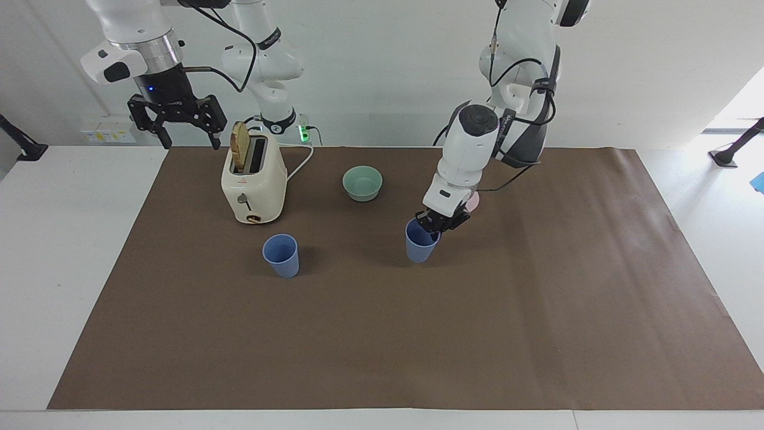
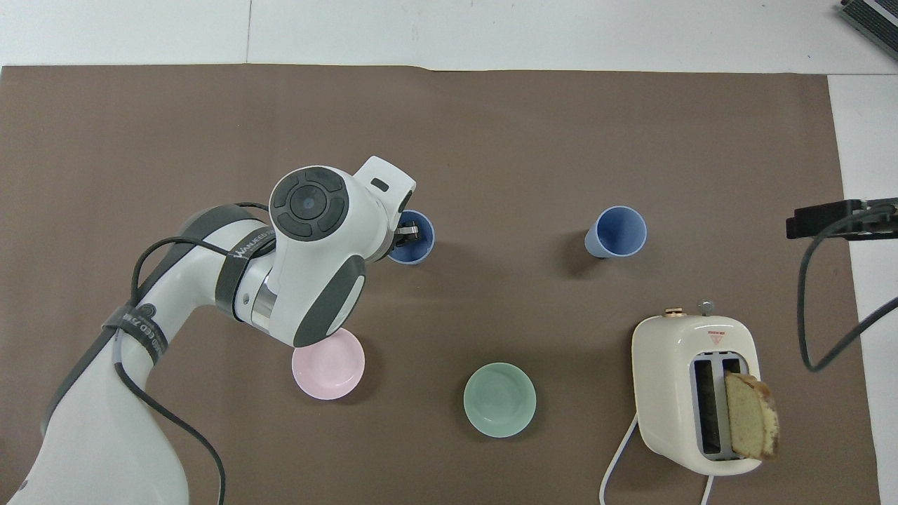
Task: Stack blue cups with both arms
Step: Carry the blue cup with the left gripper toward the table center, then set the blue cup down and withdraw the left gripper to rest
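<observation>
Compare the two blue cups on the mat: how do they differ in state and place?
The carried cup is gripped at its rim by the left end effector, shut on it; the free cup stands untouched. The carried cup is near the pink bowl; the free cup is by the toaster. Both are upright, same blue, same tapered shape.

Layout, 1 table [image 1: 36,269] with a paper mat [image 1: 382,334] over its middle.

2 cups on or over the mat: held cup [image 1: 420,243] near mid-table, pinched at its rim by the left gripper [image 1: 437,224]; whether its base touches the mat cannot be told. Standing cup [image 1: 281,255] toward the right arm's end, well apart from the held one.

Toaster [image 1: 253,185] nearer the robots than the standing cup, 1 bread slice [image 1: 240,146] in a slot.

2 bowls nearer the robots than the held cup: bowl A [image 1: 362,183] beside the toaster, bowl B [image 2: 328,365] partly under the left arm.

Right gripper [image 1: 185,140] waits, fingers spread, over the mat's edge beside the toaster.
</observation>
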Available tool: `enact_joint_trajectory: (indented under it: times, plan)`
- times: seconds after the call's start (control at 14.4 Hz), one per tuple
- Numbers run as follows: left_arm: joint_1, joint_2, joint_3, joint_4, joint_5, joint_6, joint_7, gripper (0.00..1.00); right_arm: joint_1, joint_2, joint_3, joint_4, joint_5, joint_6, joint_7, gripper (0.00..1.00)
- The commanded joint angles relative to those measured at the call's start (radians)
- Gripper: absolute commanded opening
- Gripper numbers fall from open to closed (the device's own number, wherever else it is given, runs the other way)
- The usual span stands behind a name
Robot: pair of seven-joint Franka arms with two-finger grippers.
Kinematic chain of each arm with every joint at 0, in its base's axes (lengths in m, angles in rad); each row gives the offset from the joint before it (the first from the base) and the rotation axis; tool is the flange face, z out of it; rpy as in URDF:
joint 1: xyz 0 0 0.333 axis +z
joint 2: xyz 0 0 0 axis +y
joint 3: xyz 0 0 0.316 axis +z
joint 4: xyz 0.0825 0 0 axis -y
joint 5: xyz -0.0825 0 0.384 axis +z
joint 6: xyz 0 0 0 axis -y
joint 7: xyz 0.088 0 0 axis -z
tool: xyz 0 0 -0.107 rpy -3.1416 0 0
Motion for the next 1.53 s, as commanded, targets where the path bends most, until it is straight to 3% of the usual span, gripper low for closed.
enact_joint_trajectory:
  times: [0.0, 0.07, 0.14, 0.21, 0.28, 0.7, 1.11, 1.46]
  plan:
    - [-0.029, 0.000, 0.018, -0.044, 0.033, 0.060, -0.017, 0.00, -0.011, -0.018, 0.004, -0.022, 0.009, 0.004, -0.015, 1.00]
    - [-0.030, 0.000, 0.020, -0.045, 0.033, 0.061, -0.017, 0.00, -0.011, -0.018, 0.004, -0.022, 0.009, 0.004, -0.015, 1.00]
    - [-0.029, 0.000, 0.020, -0.045, 0.033, 0.061, -0.017, 0.16, -0.011, -0.018, 0.004, -0.022, 0.009, 0.004, -0.015, 1.00]
    - [-0.027, 0.000, 0.020, -0.045, 0.033, 0.062, -0.014, 0.68, -0.010, -0.018, 0.004, -0.022, 0.009, 0.004, -0.015, 1.00]
    - [-0.024, 0.001, 0.020, -0.042, 0.038, 0.062, -0.013, 1.00, -0.010, -0.018, 0.004, -0.022, 0.009, 0.004, -0.015, 1.00]
    - [0.060, -0.043, 0.032, 0.013, 0.069, -0.019, 0.108, 1.00, -0.010, -0.018, 0.004, -0.022, 0.009, 0.004, -0.015, 1.00]
    - [0.233, -0.170, 0.028, 0.010, 0.040, -0.172, 0.412, 1.00, -0.011, -0.018, 0.004, -0.022, 0.009, 0.004, -0.015, 1.00]
    - [0.313, -0.253, 0.034, 0.021, 0.024, -0.306, 0.651, 1.00, -0.011, -0.018, 0.006, -0.023, 0.012, 0.000, -0.025, 1.00]
